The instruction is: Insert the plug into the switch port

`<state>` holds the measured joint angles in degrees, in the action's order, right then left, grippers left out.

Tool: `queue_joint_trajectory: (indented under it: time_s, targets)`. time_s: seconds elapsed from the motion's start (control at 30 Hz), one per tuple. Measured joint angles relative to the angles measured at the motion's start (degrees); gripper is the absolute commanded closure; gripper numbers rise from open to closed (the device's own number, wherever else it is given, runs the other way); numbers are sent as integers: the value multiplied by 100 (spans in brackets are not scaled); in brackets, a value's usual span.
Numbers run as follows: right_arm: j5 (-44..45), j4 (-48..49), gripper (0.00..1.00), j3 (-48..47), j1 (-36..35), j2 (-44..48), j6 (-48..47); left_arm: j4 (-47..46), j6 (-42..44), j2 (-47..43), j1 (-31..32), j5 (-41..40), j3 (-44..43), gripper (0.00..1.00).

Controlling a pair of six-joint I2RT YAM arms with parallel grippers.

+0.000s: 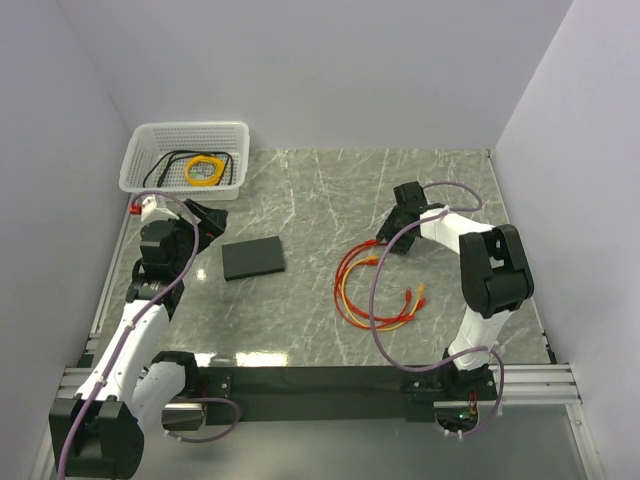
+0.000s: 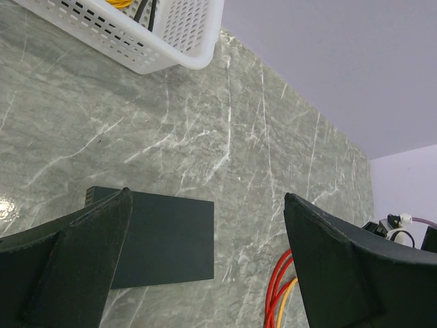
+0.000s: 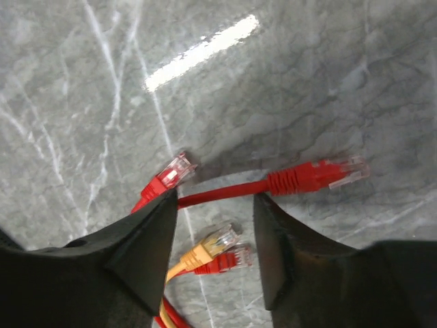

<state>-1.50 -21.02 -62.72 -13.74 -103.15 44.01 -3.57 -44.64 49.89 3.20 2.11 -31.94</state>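
The plug point(image 3: 314, 176) lay on the tabletop point(image 3: 307, 82) just past the right tool point(image 3: 215, 201), whose jaws stood apart around its red cord point(image 3: 222, 193) (clasping nothing). The left tool point(image 2: 206, 198) hung released near the black switch box point(image 2: 167, 239).

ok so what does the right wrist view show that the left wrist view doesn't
Only the right wrist view: the plugs up close, a red plug, a second red plug and a yellow plug lying on the table, with the right gripper straddling the red cord, jaws apart.
Only the left wrist view: the black box, the white basket and the open left gripper.
Both: the grey marble table and loose red and yellow cords.
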Motion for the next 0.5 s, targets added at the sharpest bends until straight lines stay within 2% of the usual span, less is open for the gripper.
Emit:
queue_joint_trajectory:
  time_s: [0.07, 0.2, 0.5]
  targets:
    - [39, -4, 52, 0, 0, -20, -15, -2, -2, 9, 0, 0, 0, 1]
    - [122, -7, 71, 0, 0, -35, -57, -2, -2, 61, 2, -2, 0, 1]
    - [136, 66, 99, -24, -15, -87, -168, 2, 0, 92, 2, -2, -2, 1]
